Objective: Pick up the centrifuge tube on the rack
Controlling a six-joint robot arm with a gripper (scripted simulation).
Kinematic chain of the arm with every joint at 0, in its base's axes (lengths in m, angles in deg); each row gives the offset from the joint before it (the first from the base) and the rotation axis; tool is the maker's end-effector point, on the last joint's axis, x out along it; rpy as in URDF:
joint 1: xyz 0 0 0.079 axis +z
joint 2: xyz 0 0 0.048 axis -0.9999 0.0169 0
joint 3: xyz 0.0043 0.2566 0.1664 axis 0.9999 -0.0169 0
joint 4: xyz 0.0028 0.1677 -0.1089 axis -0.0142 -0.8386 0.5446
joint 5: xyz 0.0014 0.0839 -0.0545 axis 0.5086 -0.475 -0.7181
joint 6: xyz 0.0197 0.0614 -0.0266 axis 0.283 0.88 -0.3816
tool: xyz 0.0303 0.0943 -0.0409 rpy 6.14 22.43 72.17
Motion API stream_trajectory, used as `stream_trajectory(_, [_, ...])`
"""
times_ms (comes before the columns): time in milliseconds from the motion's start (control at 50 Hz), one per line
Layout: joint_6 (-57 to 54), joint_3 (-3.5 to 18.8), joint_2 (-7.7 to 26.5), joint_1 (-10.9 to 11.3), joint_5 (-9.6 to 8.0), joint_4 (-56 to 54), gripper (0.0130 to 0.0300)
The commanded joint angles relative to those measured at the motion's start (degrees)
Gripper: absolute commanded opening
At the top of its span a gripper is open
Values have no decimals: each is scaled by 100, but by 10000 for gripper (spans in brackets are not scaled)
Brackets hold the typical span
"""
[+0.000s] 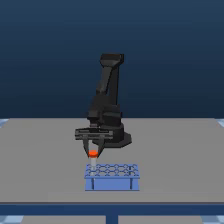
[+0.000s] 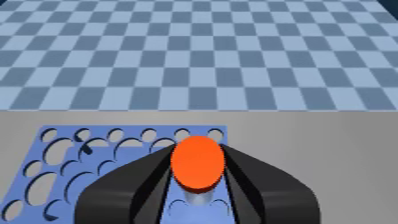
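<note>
We have the tube [image 2: 197, 162] pinched between the gripper [image 1: 93, 151] fingers [image 2: 133, 190], its long axis upright, held just above the rack's [image 1: 112, 177] end holes.

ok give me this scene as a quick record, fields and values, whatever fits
arm: one dark arm on a grey table, bent down toward the rack
claw: fingers on either side of the centrifuge tube's orange-red cap
centrifuge tube: between the claw fingers, above the rack; whether its lower end is still in a hole cannot be told
rack: light blue, two rows of round holes, near the table's front edge
other holes: the ones in view look empty
tube position: over the rack's end at the exterior view's left
</note>
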Motion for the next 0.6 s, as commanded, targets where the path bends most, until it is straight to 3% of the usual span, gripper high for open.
stream_trajectory(20, [165,25,-46,1,-42,145,130])
stream_trajectory(600, [1718,229,-403,1,-305,1618,130])
